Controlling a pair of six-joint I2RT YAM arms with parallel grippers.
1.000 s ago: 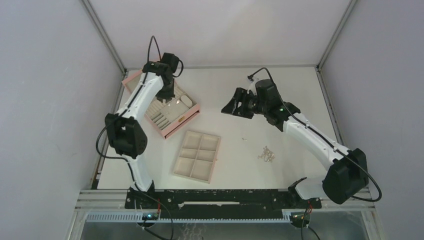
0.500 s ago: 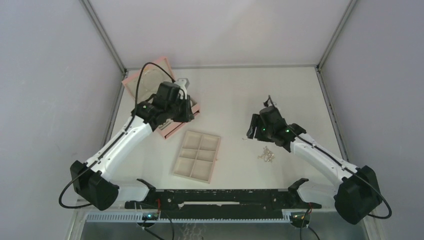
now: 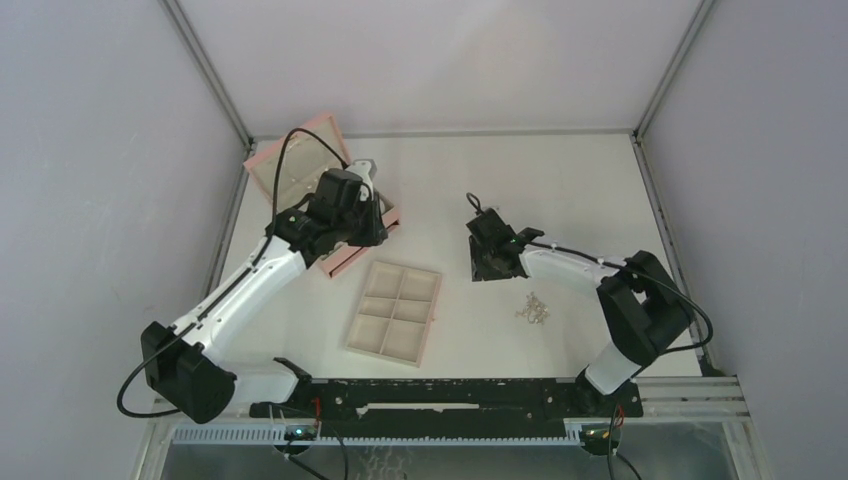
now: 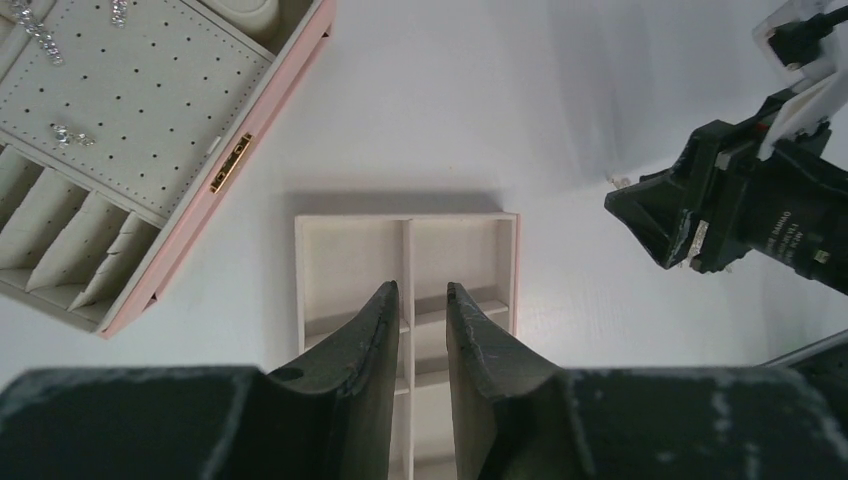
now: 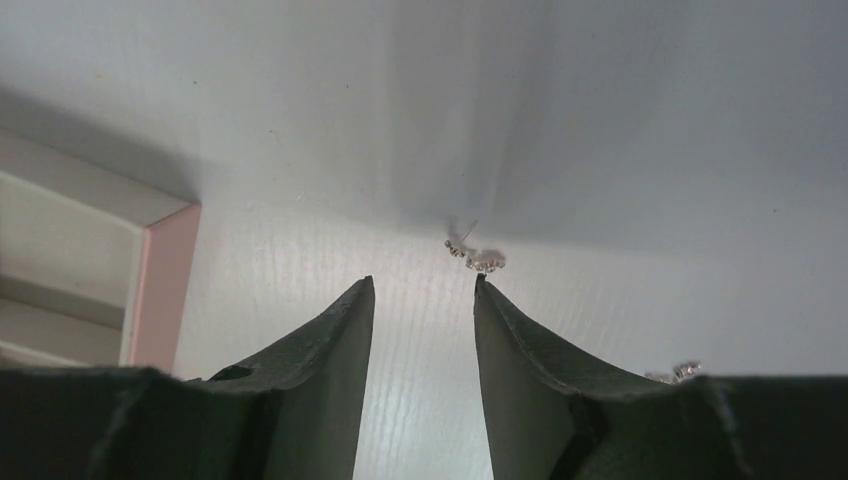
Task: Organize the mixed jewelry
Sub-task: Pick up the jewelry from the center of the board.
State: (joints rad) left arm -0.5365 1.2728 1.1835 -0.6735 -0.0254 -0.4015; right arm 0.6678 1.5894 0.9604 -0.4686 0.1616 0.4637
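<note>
Right pincer (image 5: 422, 282): spread, with nothing between its fingers. It hangs low over the table, tips aimed at the white surface, and one small silver piece lies just past them.
Left pincer (image 4: 420, 290): its fingers stand a narrow gap apart and pinch nothing. It hovers above the tray, in line with the tray's long middle divider.
Table (image 3: 560, 180): white, and everything below rests on it.
Pink box (image 3: 358, 252): open at the back left, with its lid (image 3: 292, 165) raised behind it. Inside are a beige pad full of pin holes and a row of slanted slots.
Tray (image 3: 395, 312): beige with six compartments, two across and three along. It lies in front of the pink box and does not touch it.
Loose pile (image 3: 533, 309): a little heap of silver jewelry on the table, right of the tray and near the right pincer, touching neither.
Earrings in the box (image 4: 72, 136): small sparkling pieces sit on the holed pad, with more (image 4: 38, 30) near its far corner.
Single piece (image 5: 475, 258): a tiny glittering item on the table, just beyond the right finger's tip and not held.
Edge piece (image 5: 685, 371): another bit of silver beside the right finger, partly hidden.
Clasp (image 4: 230, 163): gold, on the box's pink front wall.
Lettering (image 4: 775, 225): white print on the right arm's black housing, too small to read.
</note>
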